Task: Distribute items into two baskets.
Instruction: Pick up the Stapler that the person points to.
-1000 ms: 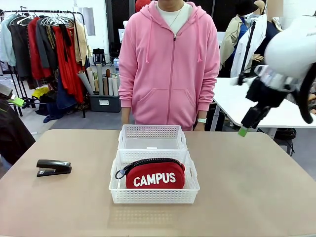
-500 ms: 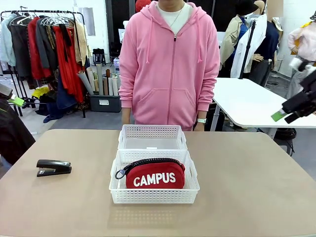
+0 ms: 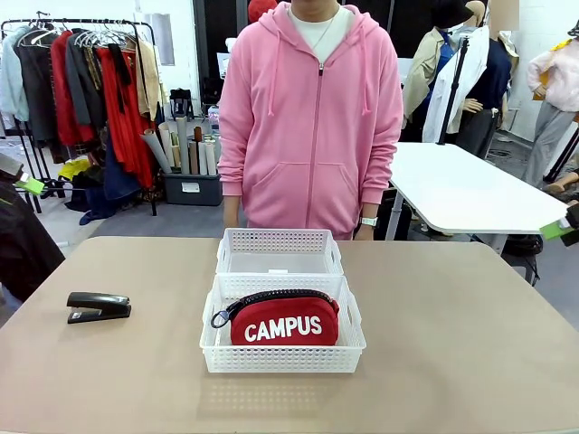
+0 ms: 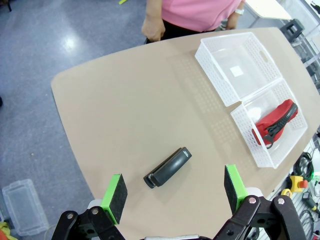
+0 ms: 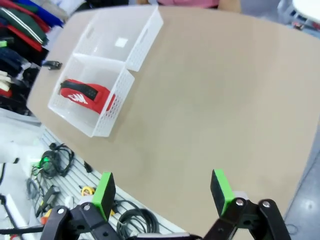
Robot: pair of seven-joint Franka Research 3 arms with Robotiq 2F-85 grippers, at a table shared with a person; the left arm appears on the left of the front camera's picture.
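Stapler first: black, lying flat on the bare tabletop, robot's left side, well apart from both baskets. It's the item left to place, I reckon. Hard & stiff, prob. dense for its size, and the smooth top could be a bit slick. Best hold imo is across the two long sides at mid-body, not top-to-bottom, since the hinged arm would give under a squeeze.

Pouch, red w/ white CAMPUS print, sits in the near basket. It looks soft & light, no worry there. Far basket butts against the near one & holds nothing but what looks like a small white label. That's the obvious home for the stapler.

Left tool hangs high over the tabletop, released, green pads wide apart. The stapler lies below in line btw them but at a slant, so the wrist prob. needs a turn before closing. Right tool is released too, pads wide, grasping nothing, off by the tabletop's right edge. Person in a pink hoodie stands at the far side, arms down.
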